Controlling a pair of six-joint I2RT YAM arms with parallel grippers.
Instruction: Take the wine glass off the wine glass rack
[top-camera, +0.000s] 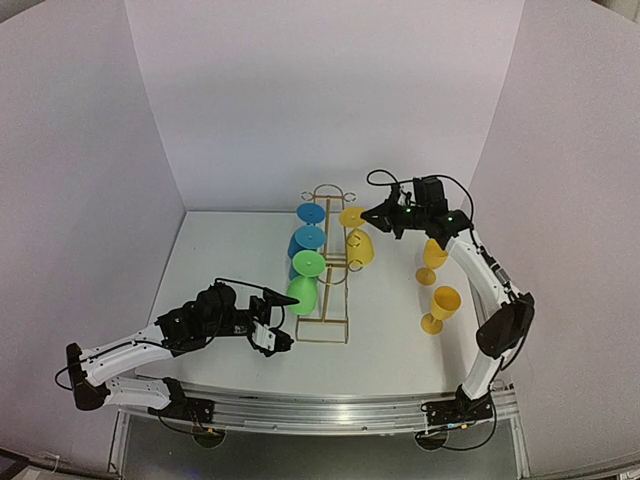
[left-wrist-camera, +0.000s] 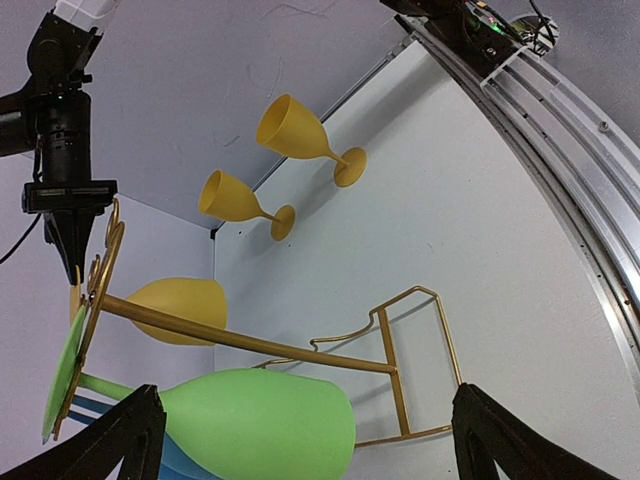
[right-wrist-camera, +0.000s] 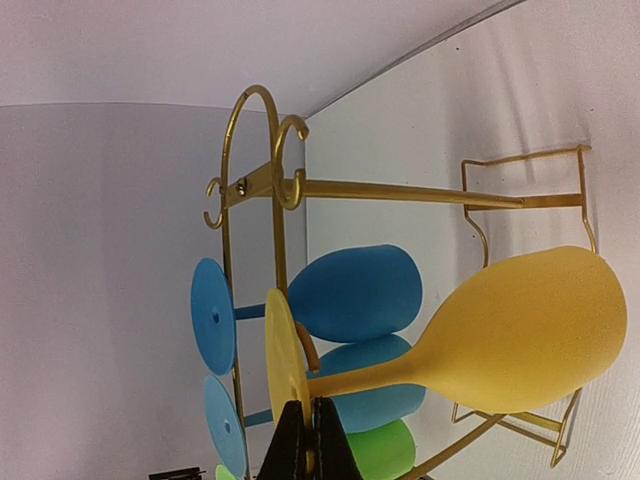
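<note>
Jaws of the right gripper (top-camera: 370, 214) are clenched on the rim of the foot of a yellow wine glass (right-wrist-camera: 520, 330); that glass hangs on the right side of the wine glass rack (right-wrist-camera: 400, 191), its foot at the far end of the rack and its bowl below; the right wrist view shows the two fingertips pressed almost together at the lower edge of the foot.

Jaws of the left gripper (top-camera: 285, 322) stand released and wide apart, holding nothing; they sit just beside the near left corner of the rack, close to the green glass (top-camera: 301, 293), with no contact visible.

Rack: gold wire, standing on the white counter (top-camera: 390, 340) near its middle, long axis running away from the arm bases, rounded end farthest.

Left side of rack: two blue glasses (top-camera: 308, 238) at the far end, one green one nearer.

Off the rack: two further yellow glasses stand upright on the counter to the right, one farther (top-camera: 433, 256), one nearer (top-camera: 441, 302), apart from each other and well clear of the rack; the right arm passes above them.
</note>
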